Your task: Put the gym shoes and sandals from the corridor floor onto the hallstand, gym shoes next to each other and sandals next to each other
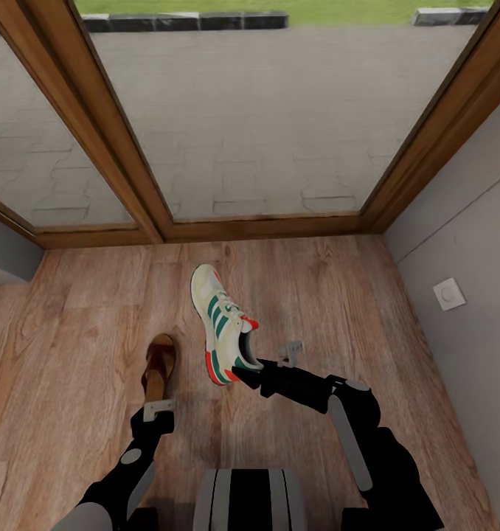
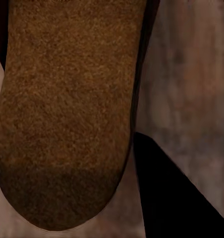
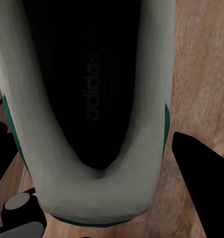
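Here, a shoe is held in each hand above the brown wood-plank floor (image 1: 80, 332).
The white green-striped sneaker (image 1: 222, 321) is gripped by the right hand (image 1: 248, 367); the reddish-brown leather sandal (image 1: 159, 366) is clasped by the left hand (image 1: 158, 407).

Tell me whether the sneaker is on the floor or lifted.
Lifted, it seems. The right gripper holds the sneaker at its heel, and the sole faces sideways rather than down on the floor.

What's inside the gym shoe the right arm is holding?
The gym shoe holds a dark insole with adidas lettering; nothing else shows. Its toe end is hidden beneath the upper.
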